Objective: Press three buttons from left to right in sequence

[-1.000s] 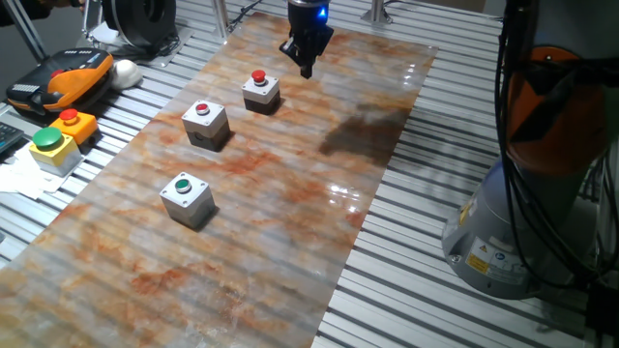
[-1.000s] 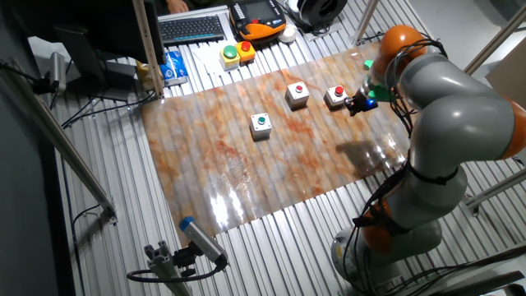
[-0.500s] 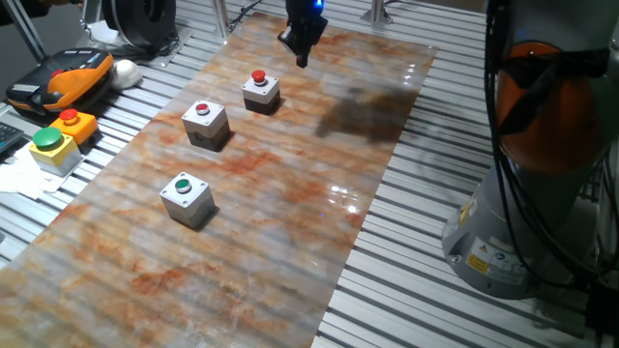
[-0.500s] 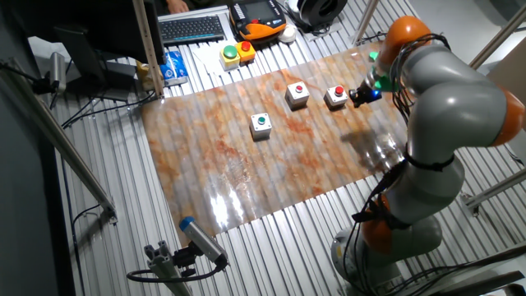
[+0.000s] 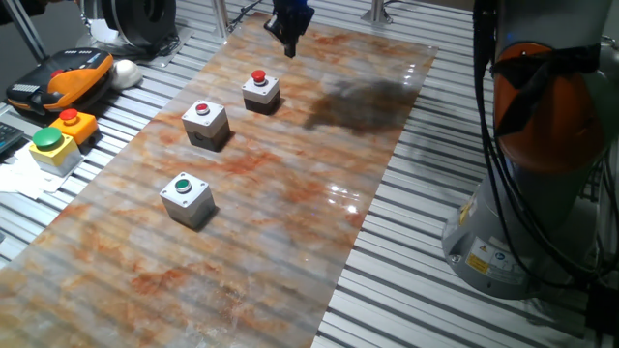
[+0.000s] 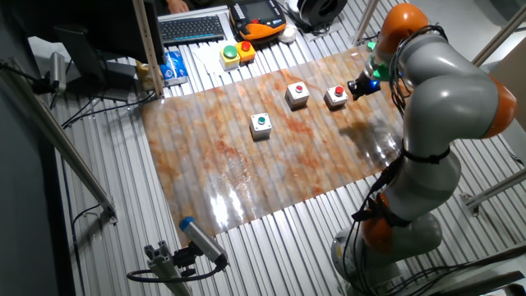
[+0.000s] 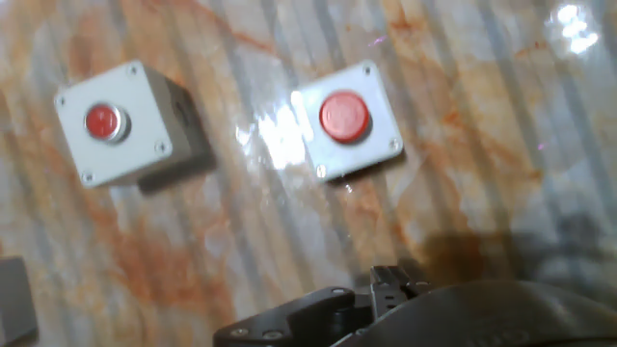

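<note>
The three grey boxes sit in a spaced diagonal row on the desk (image 5: 319, 184), so each cap can be pushed alone: green button (image 5: 183, 187) nearest, red button (image 5: 201, 108) in the middle, far red button (image 5: 258, 77) last; the pincer (image 5: 289, 39) hangs above and just beyond that far one, and it is clenched.

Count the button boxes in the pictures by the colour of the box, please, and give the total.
Light-grey boxes: 3 (red cap, red cap, green cap)
Yellow box with green button: 1
Yellow-orange box with red button: 1
Total: 5
</note>
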Action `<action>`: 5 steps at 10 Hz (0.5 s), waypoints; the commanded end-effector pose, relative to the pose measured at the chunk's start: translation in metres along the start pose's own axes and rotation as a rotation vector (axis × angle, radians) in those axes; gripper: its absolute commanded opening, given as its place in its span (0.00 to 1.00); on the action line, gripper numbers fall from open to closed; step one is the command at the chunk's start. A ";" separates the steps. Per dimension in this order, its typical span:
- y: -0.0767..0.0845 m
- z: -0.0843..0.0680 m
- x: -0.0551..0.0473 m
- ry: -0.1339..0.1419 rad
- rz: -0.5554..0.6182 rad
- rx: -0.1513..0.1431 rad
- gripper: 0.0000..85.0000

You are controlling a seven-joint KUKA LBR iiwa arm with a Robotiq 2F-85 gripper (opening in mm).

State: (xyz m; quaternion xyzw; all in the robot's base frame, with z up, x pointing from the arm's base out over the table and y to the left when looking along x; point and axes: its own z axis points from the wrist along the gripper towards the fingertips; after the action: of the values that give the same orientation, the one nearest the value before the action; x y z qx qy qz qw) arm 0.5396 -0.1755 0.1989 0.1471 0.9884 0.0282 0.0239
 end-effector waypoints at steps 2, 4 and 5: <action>0.005 0.000 -0.005 -0.004 0.008 0.004 0.00; 0.005 0.000 -0.005 -0.001 0.002 0.000 0.00; 0.004 0.001 -0.005 -0.004 -0.003 -0.001 0.00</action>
State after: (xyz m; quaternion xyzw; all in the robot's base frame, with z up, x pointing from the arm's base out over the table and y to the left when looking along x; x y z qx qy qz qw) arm 0.5454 -0.1732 0.1986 0.1459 0.9886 0.0282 0.0261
